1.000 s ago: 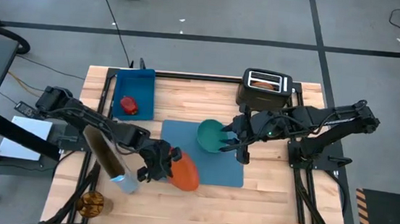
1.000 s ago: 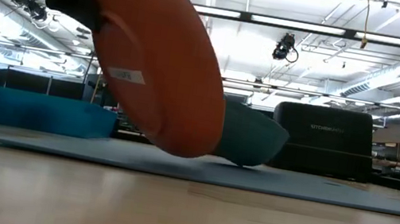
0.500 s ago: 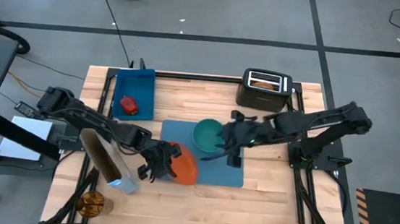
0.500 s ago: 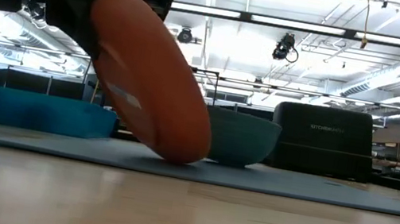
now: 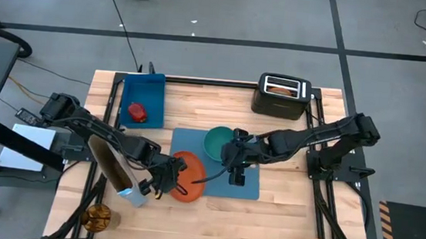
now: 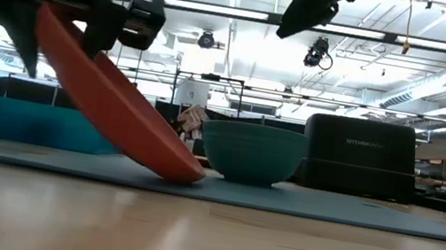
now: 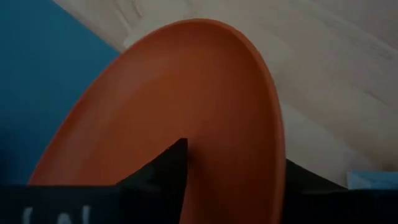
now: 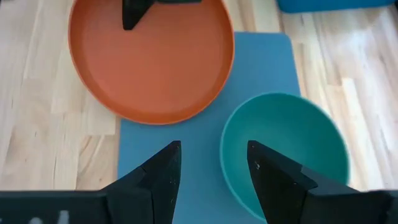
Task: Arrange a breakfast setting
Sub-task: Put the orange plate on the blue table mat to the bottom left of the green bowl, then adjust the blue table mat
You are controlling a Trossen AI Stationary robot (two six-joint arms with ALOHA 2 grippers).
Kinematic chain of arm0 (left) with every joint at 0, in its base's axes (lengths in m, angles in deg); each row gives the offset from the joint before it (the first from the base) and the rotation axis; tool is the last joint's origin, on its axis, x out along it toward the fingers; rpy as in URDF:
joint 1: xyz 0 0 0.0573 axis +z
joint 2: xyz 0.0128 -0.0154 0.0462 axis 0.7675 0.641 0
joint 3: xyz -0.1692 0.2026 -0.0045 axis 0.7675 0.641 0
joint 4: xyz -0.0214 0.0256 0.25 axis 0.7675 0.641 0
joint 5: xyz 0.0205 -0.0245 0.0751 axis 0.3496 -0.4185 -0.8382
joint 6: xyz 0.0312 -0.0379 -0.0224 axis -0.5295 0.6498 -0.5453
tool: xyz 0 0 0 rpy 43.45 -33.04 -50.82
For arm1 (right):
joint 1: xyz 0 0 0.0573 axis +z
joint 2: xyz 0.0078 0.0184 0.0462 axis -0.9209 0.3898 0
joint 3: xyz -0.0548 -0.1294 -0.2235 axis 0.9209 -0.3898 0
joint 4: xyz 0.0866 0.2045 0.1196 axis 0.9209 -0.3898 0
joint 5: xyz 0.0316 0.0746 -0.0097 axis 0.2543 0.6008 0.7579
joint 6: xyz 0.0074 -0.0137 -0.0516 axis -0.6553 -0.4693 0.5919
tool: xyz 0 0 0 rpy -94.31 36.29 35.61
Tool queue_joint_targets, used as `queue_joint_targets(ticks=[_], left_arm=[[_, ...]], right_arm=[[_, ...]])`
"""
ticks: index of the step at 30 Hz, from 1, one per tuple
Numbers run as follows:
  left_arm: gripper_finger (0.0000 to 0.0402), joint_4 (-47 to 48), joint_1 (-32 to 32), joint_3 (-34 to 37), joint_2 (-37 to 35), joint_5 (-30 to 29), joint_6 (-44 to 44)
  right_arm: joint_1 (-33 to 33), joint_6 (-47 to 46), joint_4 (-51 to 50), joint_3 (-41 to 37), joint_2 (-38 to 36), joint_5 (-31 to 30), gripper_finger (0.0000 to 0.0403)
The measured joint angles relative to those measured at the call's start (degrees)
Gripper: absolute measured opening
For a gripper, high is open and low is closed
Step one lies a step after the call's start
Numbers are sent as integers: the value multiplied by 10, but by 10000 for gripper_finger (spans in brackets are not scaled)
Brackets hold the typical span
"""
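Letting go of the tilted orange plate [image 5: 187, 177] (its far edge seemingly touching the placemat [image 5: 247, 186]), the left pincer [image 5: 169, 175] opens; the right pincer [image 8: 211, 165] hangs spread beside the teal bowl [image 5: 219, 142].

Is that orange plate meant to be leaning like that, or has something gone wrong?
The plate is tilted: one edge rests on the placemat beside the bowl, the other leans on the left gripper.

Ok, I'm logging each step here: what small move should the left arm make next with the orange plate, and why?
Probably lower the raised side until the orange plate lies flat, then open wider. The left gripper is part open around its rim, and in the low view the plate is tilted, with only its lower edge touching the blue placemat beside the teal bowl. The right gripper hovers open above the mat.
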Motion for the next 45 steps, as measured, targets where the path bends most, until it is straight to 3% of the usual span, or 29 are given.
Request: queue_joint_targets(ticks=[6, 14, 21, 26, 32, 36, 39, 45], left_arm=[[167, -35, -11, 39, 1, 0, 7], [168, -77, -11, 78, 8, -12, 13], [167, -41, -11, 43, 8, -15, 44], [167, 54, -5, -28, -8, -11, 84], [156, 17, 101, -21, -59, 20, 80], [146, -31, 192, 3, -65, 9, 68], [144, -103, 242, 27, -38, -23, 76], [144, -120, 301, 33, 27, -83, 68]], right_arm=[[1, -19, 1, 0, 17, 32, 197], [5, -18, 2, 0, 20, 32, 202], [18, -32, -24, 0, 20, 31, 201], [42, -119, -29, -17, 19, 16, 202], [82, -237, -50, -90, 20, 18, 201], [101, -288, 10, -156, 20, 12, 202], [110, -299, 79, -213, 21, 11, 201], [116, -302, 139, -270, 20, -19, 201]])
